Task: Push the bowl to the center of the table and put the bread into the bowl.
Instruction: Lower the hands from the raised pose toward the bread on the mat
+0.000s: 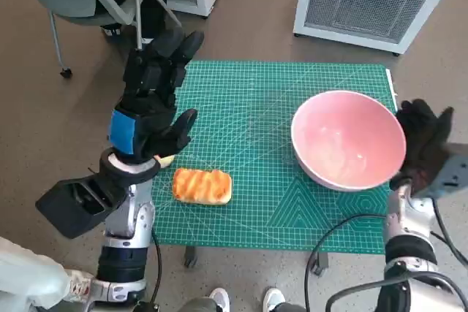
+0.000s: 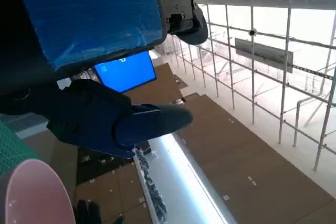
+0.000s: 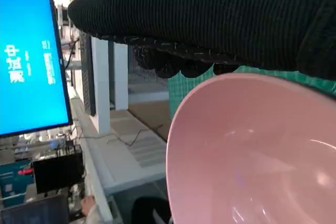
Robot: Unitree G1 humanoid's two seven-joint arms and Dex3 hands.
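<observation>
1 pink bowl [image 1: 349,141] beside bread [image 1: 202,185]

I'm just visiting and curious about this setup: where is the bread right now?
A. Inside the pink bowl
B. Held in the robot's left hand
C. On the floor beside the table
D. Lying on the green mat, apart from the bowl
D: in the head view the bread lies on the green mat, well apart from the empty pink bowl, with the left hand raised and holding nothing.

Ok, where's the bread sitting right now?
In the head view the bread lies on the green mat near its front left corner, just below the raised left hand and well left of the pink bowl.
</observation>
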